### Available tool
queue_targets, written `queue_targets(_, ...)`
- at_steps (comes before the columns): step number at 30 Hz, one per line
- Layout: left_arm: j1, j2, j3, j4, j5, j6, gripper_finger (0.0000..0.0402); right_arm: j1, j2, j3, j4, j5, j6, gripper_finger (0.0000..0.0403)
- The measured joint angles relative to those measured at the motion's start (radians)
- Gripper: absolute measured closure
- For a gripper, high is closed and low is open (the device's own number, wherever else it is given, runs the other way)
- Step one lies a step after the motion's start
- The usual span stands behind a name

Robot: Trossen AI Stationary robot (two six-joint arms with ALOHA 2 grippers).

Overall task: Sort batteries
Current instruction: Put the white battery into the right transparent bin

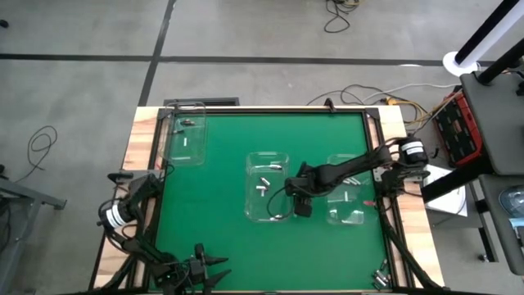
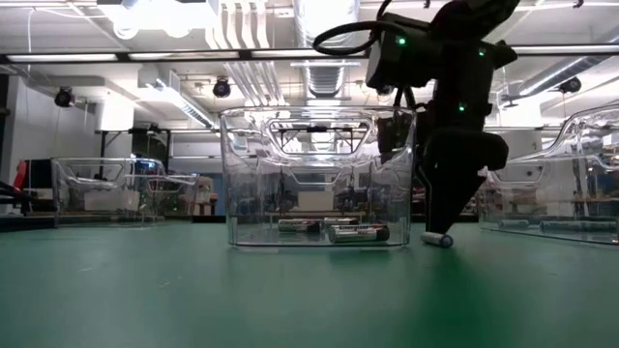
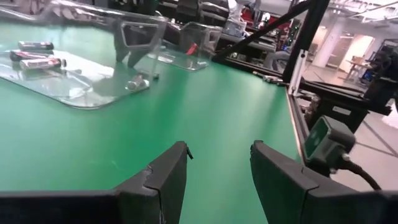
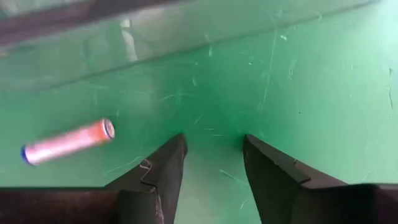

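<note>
Batteries lay mostly in clear bins, but one loose battery [image 4: 67, 142] rested on the green mat just beside the right gripper [image 4: 211, 158]; being round, it risked rolling away if a finger nudged it. That gripper stood partly open and empty, tips near the mat. The left gripper [image 3: 217, 165] waited open, far off.
</note>
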Motion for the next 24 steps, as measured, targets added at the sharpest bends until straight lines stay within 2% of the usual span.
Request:
queue_targets(5,0.0,0.042,0.057,-0.002,-0.024,-0.001,0.0245,0.04,-0.066,0.044,-0.123,0.0,-0.077,0.0259)
queue_targets(9,0.0,0.063,0.068,-0.005,-0.098,0.022,0.0245,0.116,-0.136,0.072,-0.018,0.018,-0.03,0.0245)
queue_targets(13,0.003,0.06,0.046,-0.006,-0.128,0.022,0.0245,0.193,-0.123,0.047,0.128,0.04,0.003,0.0213)
queue_targets(19,0.003,0.03,0.026,-0.007,-0.124,0.031,0.0245,0.245,-0.092,0.032,0.145,0.171,-0.031,0.0151)
queue_targets(24,0.003,0.02,0.025,-0.006,-0.12,0.065,0.0245,0.248,-0.086,-0.014,0.2,0.184,-0.042,0.0109)
